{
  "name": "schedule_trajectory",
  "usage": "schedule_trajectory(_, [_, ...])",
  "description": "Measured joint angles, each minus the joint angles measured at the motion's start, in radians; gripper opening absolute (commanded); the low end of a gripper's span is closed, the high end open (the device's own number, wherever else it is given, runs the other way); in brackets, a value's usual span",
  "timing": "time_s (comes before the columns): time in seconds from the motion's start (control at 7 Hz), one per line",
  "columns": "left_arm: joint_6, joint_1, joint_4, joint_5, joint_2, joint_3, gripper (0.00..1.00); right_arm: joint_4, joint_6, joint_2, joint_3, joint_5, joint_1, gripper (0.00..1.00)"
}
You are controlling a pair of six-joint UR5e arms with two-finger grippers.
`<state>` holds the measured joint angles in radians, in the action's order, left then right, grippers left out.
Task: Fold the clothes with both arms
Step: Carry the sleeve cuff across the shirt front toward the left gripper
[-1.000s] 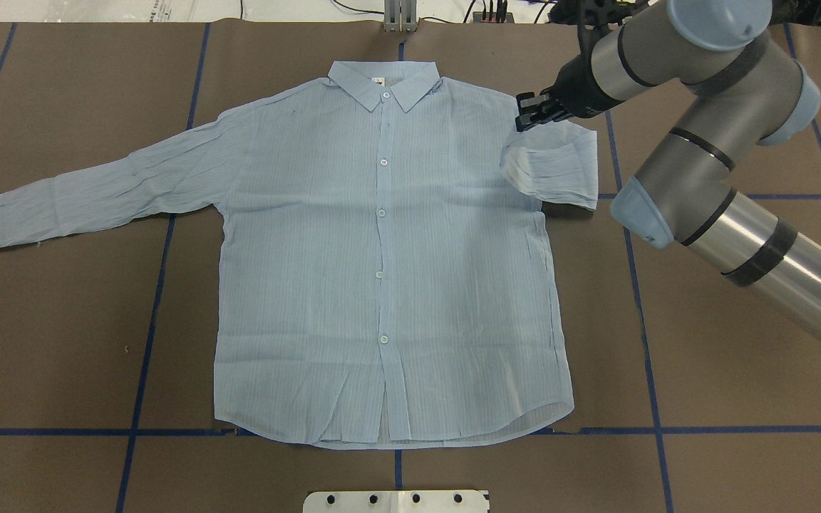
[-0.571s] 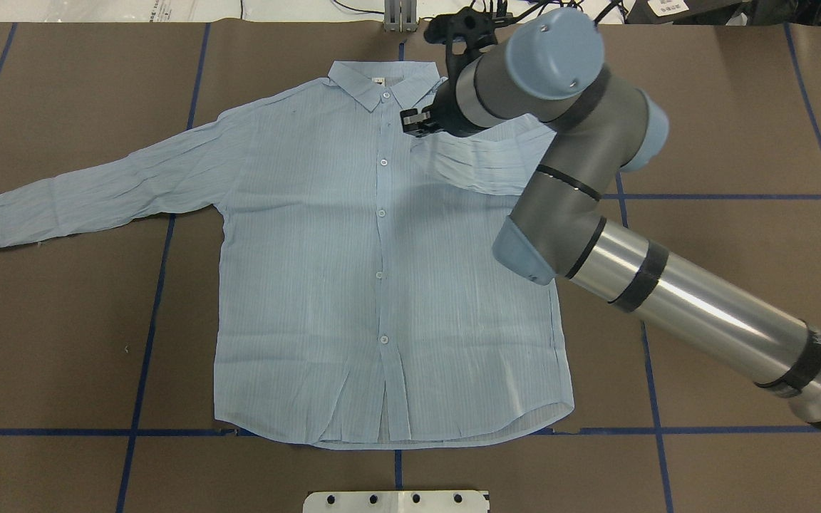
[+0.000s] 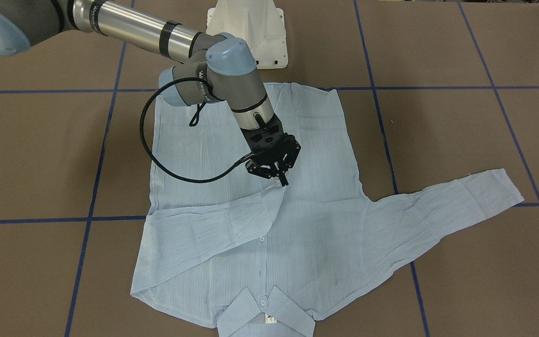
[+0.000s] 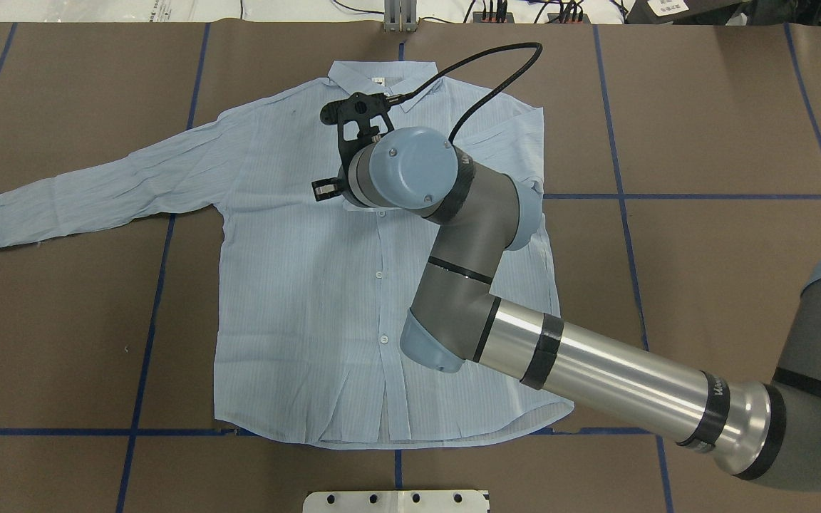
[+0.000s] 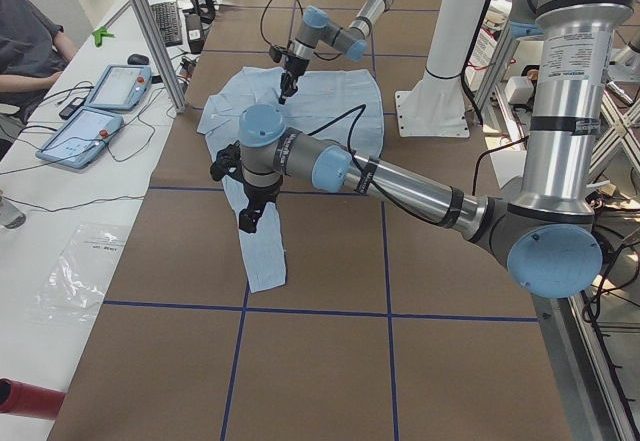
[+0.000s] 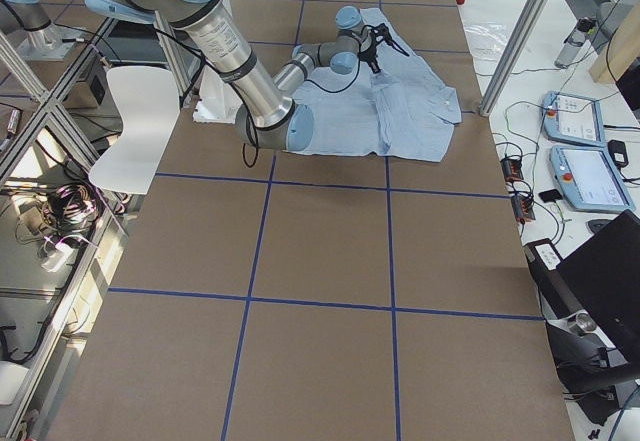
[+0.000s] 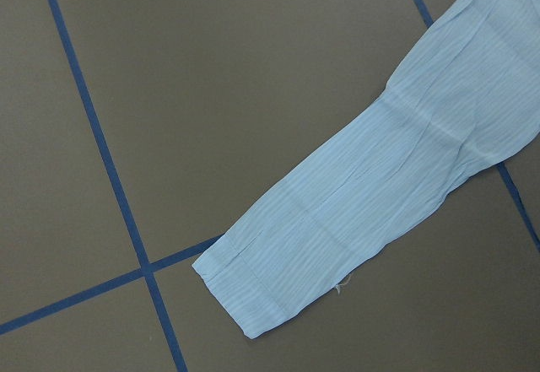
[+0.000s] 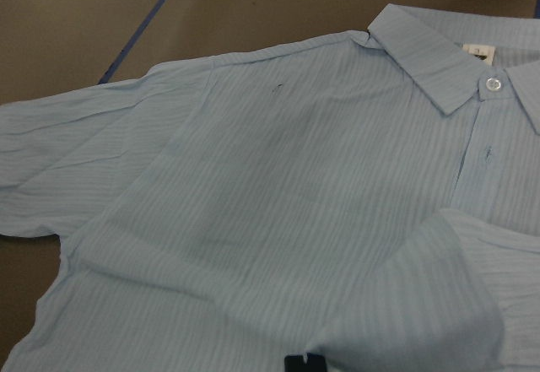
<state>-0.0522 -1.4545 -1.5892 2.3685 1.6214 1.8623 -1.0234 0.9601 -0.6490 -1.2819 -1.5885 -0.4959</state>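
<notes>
Fingers of the right gripper (image 3: 282, 180) are pressed together on the cuff of the right sleeve (image 3: 204, 229). The gripper hangs just above the chest of the shirt (image 4: 296, 299), slightly to the robot's left of the button line. The shirt lies face up and buttoned on the brown table (image 4: 738, 142), with its collar (image 4: 360, 78) on the side away from the robot and its hem toward it. A second ago this gripper held the same cuff out by the right shoulder, where the sleeve sat doubled in a short loop at the garment's edge. Since then the arm has swept inward past the collar point, and the sleeve is now drawn across the chest. The left sleeve (image 4: 97, 192) lies as before, stretched straight out over a blue tape line (image 4: 157, 306). The left gripper (image 5: 248, 219) hovers over that sleeve near its cuff (image 7: 253, 296), and its fingers are spread.
</notes>
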Motion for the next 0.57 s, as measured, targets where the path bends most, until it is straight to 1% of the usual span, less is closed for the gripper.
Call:
schedule_trajectory(0.14, [0.0,0.0,0.0,0.0,0.0,-0.001,1.0,-0.001,0.002,0.027,0.037,0.031,0.025,0.73])
schedule_trajectory(0.29, [0.0,0.0,0.0,0.0,0.0,-0.002,1.0,-0.004,0.028,0.069,0.086,0.045,0.041,0.99])
schedule_trajectory(0.57, [-0.001,0.0,0.0,0.001,-0.001,-0.005,1.0,-0.023,0.104,0.141,0.159,0.075,0.063,1.0])
